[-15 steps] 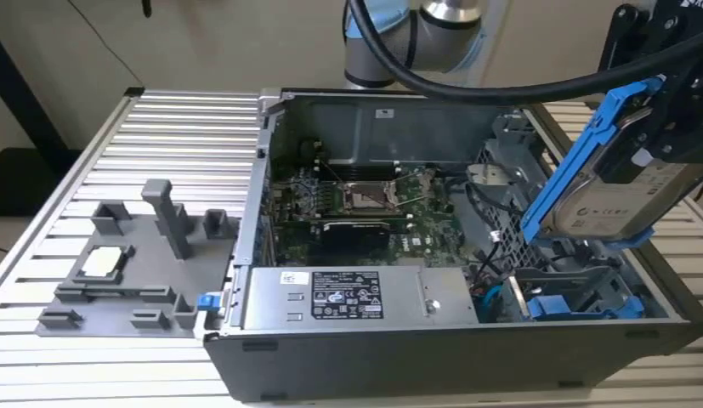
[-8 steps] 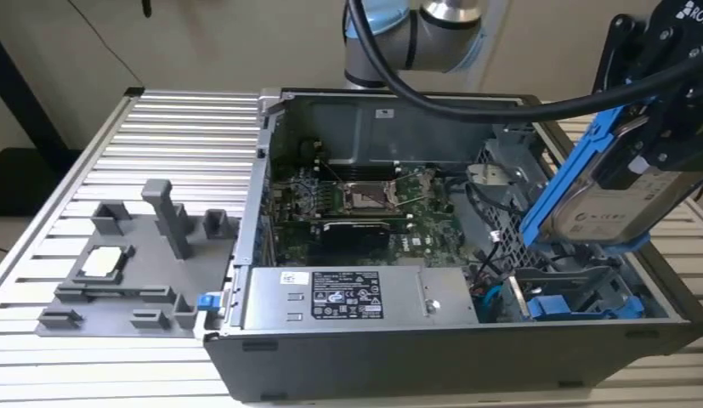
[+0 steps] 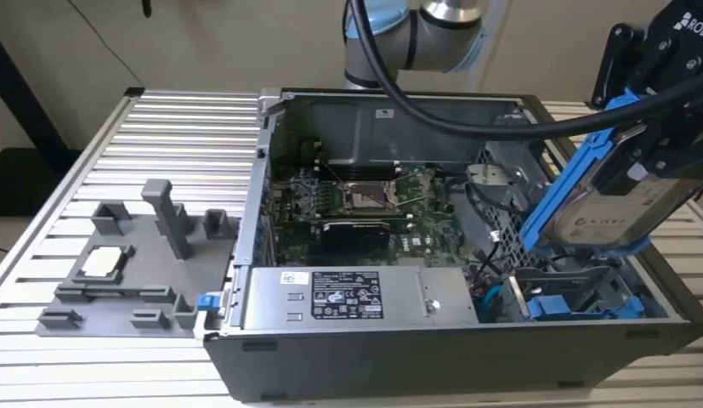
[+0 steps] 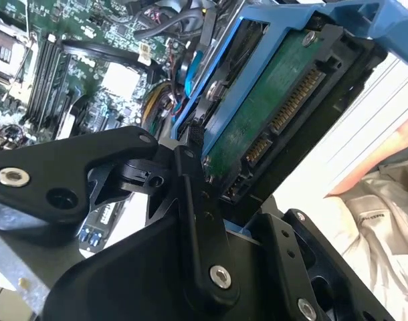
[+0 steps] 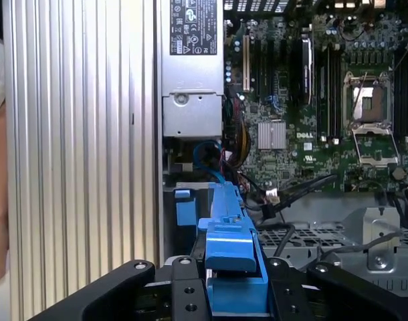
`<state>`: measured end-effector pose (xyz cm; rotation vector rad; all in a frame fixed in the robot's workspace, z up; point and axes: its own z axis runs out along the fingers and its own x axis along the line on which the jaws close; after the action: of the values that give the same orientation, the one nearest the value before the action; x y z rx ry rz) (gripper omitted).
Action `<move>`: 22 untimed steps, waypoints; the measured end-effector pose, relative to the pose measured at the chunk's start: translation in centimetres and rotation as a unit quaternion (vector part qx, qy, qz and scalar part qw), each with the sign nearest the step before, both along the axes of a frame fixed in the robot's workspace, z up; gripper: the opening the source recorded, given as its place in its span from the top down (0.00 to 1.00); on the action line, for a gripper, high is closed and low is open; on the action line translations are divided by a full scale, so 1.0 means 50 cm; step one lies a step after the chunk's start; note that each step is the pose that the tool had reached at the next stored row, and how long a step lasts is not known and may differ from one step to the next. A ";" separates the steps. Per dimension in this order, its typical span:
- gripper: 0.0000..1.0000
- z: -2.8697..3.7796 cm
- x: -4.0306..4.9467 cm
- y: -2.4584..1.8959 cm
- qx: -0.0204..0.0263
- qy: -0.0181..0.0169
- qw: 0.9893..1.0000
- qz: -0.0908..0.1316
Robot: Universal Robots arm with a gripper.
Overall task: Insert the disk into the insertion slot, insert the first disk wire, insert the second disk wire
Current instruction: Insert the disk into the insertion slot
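The jaws are clenched on the disk (image 3: 606, 212), gripping it across its flat faces. The gripper (image 3: 655, 149) holds it in the air at the exterior view's right, above the right end of the open case (image 3: 442, 357). The disk is tilted, its labelled face turned towards the exterior camera and its lower end just above the cage (image 3: 504, 234). It is not yet in the slot (image 3: 561, 293), which lies below it at the case's near right corner, with blue fittings inside.

In the second wrist view the disk's green circuit side and connector row (image 4: 271, 114) face the camera, with a black finger (image 4: 190, 167) pressed against the carrier. In the first wrist view the carrier (image 5: 231, 241) sits between the finger links, over the cage.

The power supply (image 3: 351, 297) lies left of the slot and the motherboard (image 3: 368, 197) lies beyond it. The case stands on a ribbed bench (image 3: 170, 127).
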<state>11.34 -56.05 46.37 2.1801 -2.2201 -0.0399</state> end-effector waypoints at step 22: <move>0.67 -0.035 0.016 0.0000 0.000 0.000 1.000 0.000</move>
<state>12.17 -56.05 44.63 2.1800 -2.2201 -0.0398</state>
